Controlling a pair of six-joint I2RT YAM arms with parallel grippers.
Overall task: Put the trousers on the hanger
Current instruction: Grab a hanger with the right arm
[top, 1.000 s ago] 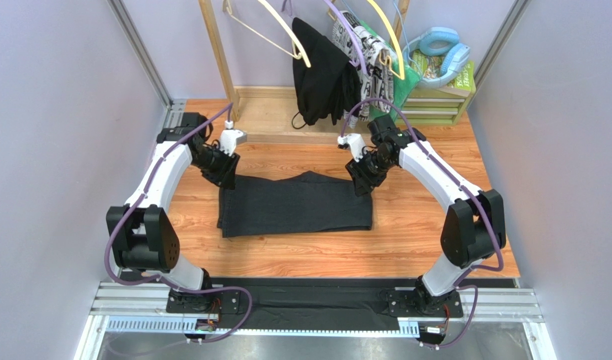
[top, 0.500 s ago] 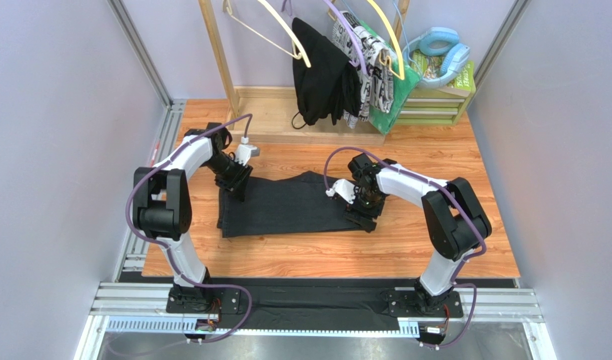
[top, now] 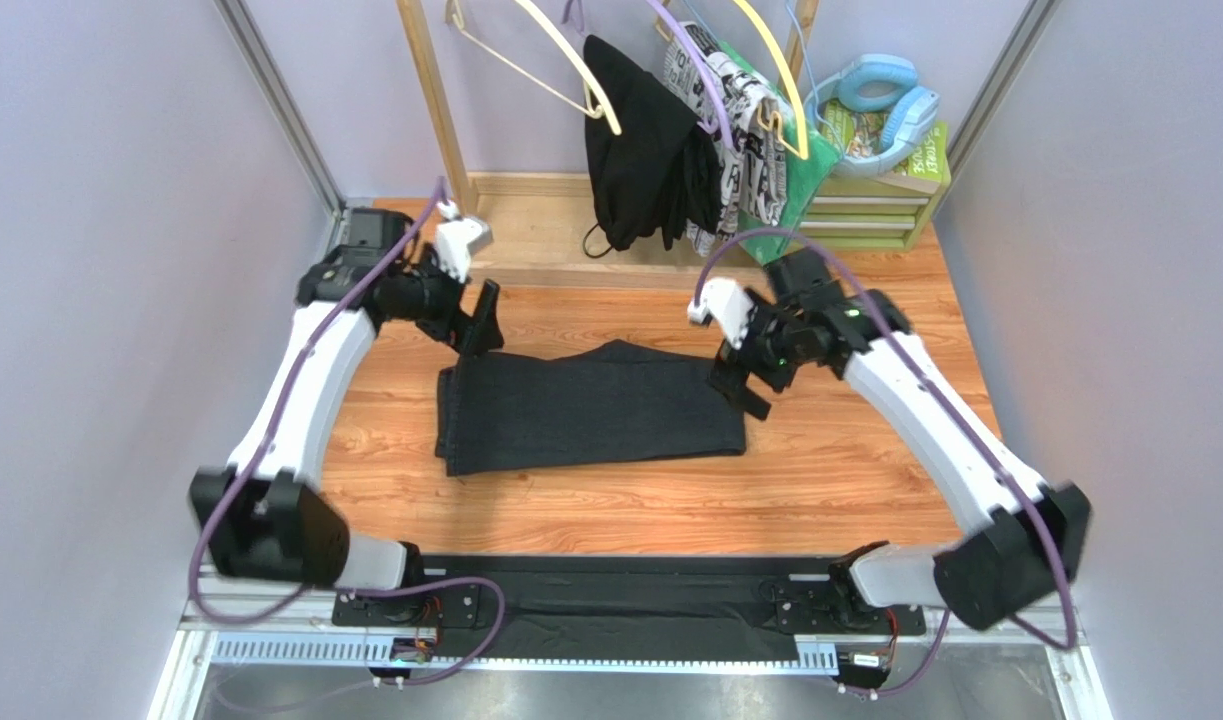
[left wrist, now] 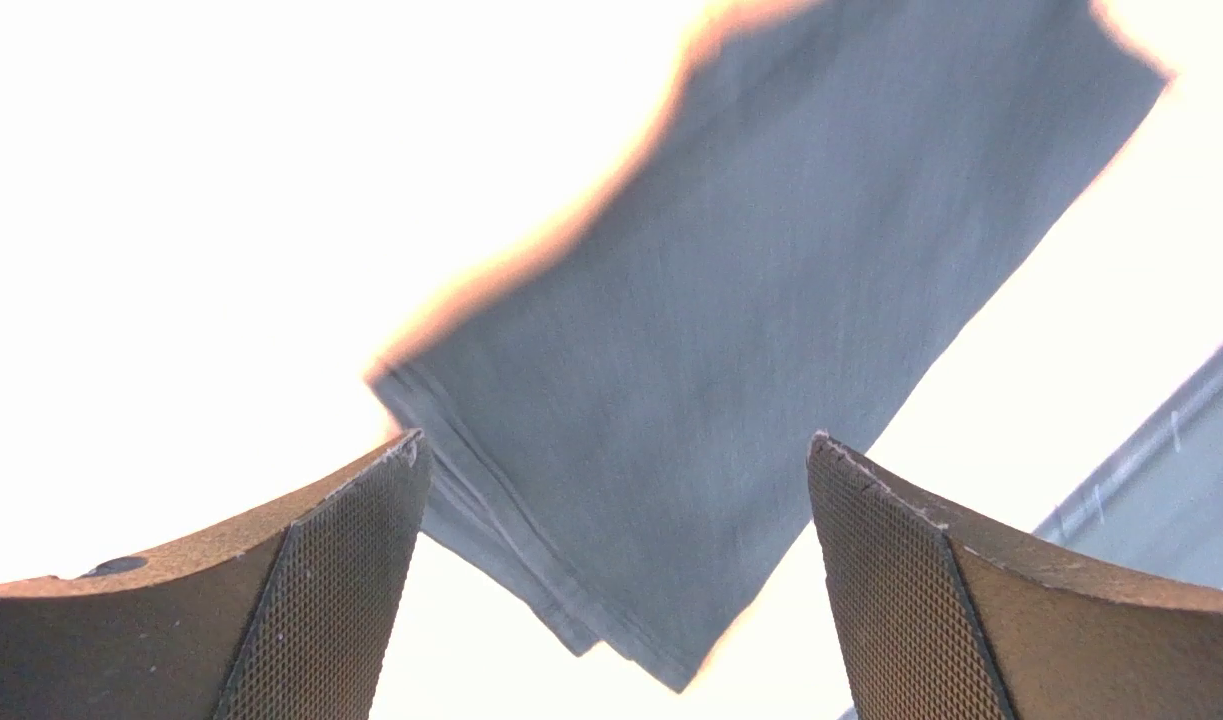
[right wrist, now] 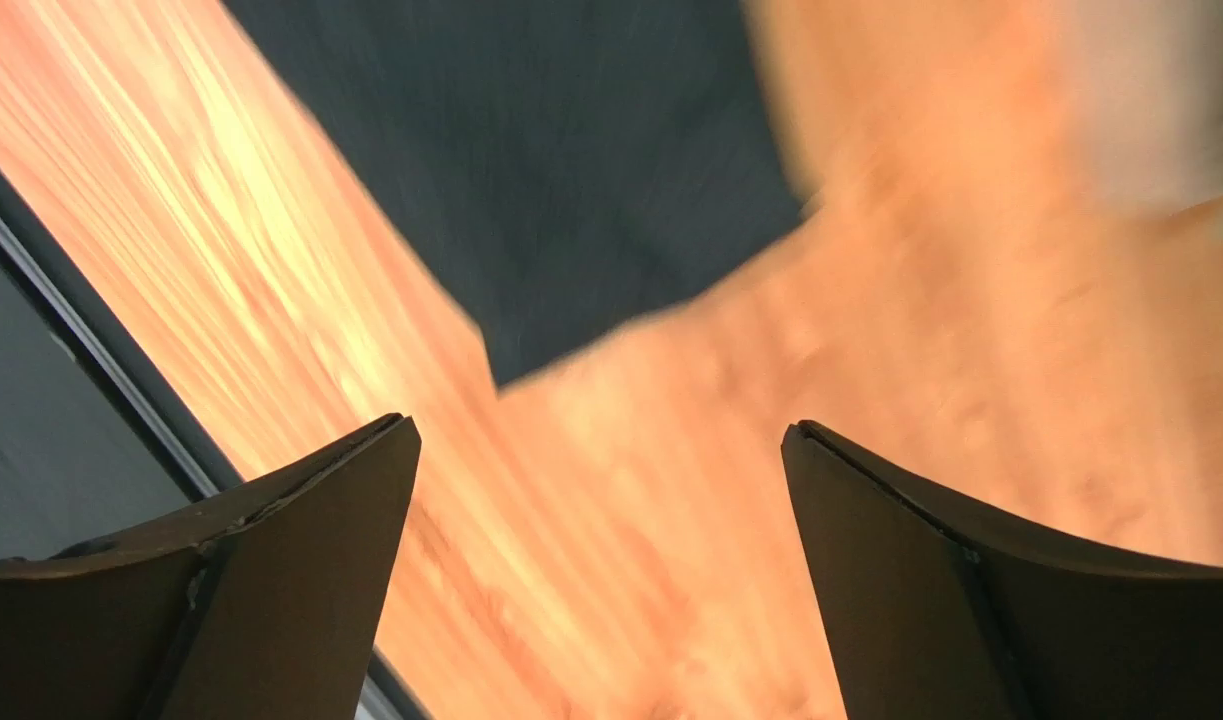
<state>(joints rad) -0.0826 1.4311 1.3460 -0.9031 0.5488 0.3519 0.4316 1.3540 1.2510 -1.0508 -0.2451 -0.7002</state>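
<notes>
Black trousers (top: 590, 408) flat on surface (top: 873, 495), long axis left-right; left fingers (top: 482, 318), right fingers (top: 746, 381) spread, empty, at far corners; hanger (top: 608, 117) beyond, nearer left.

Nothing legible shows in any view: no text, label, brand or number. The black-and-white print on the patterned cloth (top: 749, 108) hanging at the back may hold letters, but it is too small to make out. The green packet (top: 921, 150) under the blue headphones (top: 888, 83) is equally unreadable.
</notes>
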